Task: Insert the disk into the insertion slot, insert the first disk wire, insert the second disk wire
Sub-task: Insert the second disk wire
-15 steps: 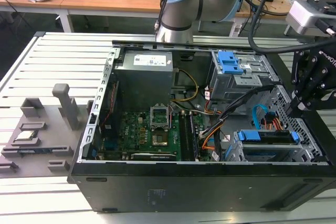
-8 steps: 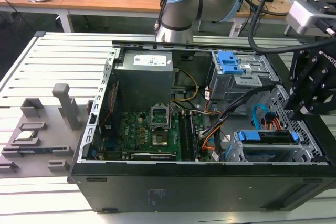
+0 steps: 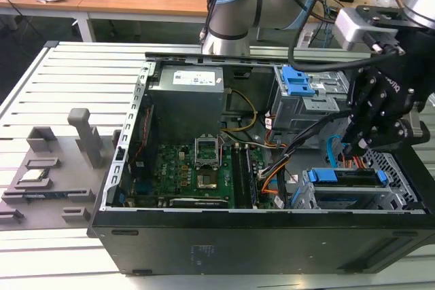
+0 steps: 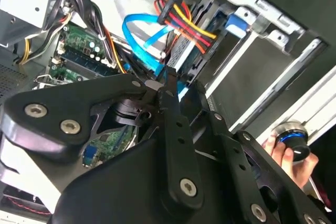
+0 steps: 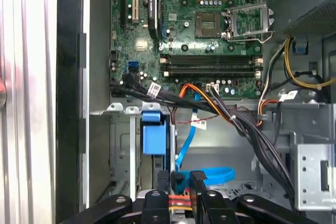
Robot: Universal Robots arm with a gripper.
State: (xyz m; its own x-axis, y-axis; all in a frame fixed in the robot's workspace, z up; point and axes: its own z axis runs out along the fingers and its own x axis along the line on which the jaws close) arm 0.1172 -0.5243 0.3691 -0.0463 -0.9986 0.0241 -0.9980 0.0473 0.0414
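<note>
Already slotted, the disk (image 3: 346, 178) lies just below the end effector (image 3: 354, 146).

You see: flat rectangular disk (image 3: 346, 176) in bright blue plastic carrier | silver-grey perforated sheet-metal insertion slot (image 3: 396, 166) | green circuit board (image 3: 197, 168) | sky-blue flat cable (image 4: 139, 27) | red-yellow-black wire bundle (image 4: 184, 22)

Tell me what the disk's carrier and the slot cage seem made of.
The disk's carrier looks like bright blue moulded plastic, evenly coloured. The insertion slot cage seems bare sheet metal: silver-grey, dull, punched with holes.
</note>
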